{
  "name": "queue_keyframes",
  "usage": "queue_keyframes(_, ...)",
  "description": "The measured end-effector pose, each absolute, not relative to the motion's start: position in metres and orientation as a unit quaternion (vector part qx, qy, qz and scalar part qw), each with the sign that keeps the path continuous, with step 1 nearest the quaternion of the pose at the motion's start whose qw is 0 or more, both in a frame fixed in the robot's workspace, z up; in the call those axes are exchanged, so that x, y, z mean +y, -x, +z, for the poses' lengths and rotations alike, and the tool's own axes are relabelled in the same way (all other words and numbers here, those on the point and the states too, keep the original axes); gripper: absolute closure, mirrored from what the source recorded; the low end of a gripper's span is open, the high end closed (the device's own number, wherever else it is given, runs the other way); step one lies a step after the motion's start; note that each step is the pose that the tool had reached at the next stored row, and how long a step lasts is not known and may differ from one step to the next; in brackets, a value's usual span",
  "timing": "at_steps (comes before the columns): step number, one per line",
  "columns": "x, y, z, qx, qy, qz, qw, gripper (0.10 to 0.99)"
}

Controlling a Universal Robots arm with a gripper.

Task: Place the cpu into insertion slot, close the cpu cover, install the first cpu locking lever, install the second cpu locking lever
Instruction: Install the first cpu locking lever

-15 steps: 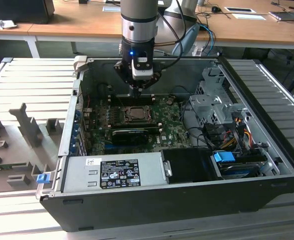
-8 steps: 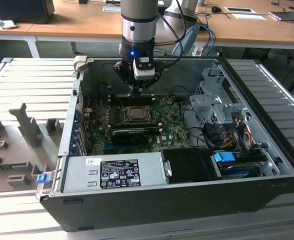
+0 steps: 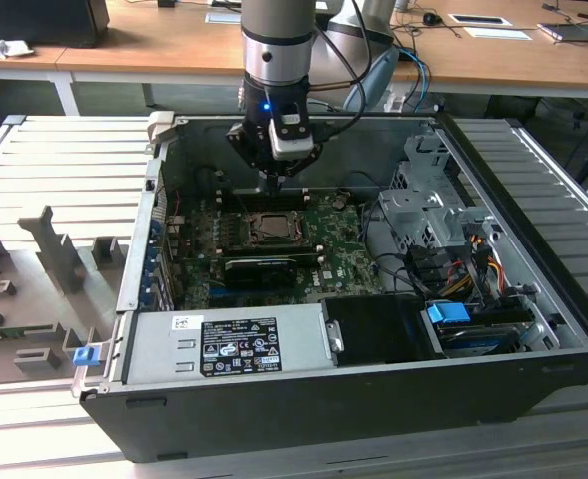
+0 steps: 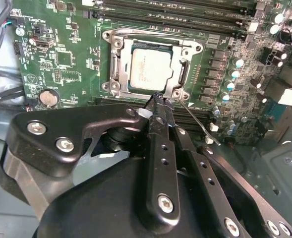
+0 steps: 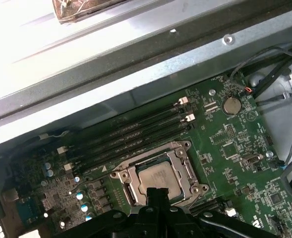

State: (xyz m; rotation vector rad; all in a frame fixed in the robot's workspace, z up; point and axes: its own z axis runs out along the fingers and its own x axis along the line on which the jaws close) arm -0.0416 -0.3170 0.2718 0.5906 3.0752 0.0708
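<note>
The gripper (image 4: 158, 100) is hanging low inside the case (image 3: 303, 399), just above centre in the exterior view. Its fingers (image 4: 160, 144) are pressing together into a closed point. Nothing is being nipped between them. That point is hovering some way above the slot (image 4: 115, 43), clear of a lever (image 4: 194, 118) that is sticking out as a thin wire. The lever is slanting away over the board (image 4: 61, 59) and is apparently not latched.

The cpu (image 4: 149, 67) is lying flat in the slot, and the cover (image 4: 183, 74) is lying down around it, its window framing the chip.

The main risk, as I judge it, is the narrow tip slipping off so thin and springy a wire. The lever would then be snapping back and the tip jabbing into the board or the small parts beside the slot. With the lever unhooked, the cover is likely holding nothing down, so a sideways nudge could lift it.
</note>
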Motion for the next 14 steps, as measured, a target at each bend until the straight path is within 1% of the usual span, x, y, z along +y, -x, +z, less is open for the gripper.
queue_keyframes(14,-0.3170,0.0416,0.2718,0.990,-0.137,0.023,0.004,0.980)
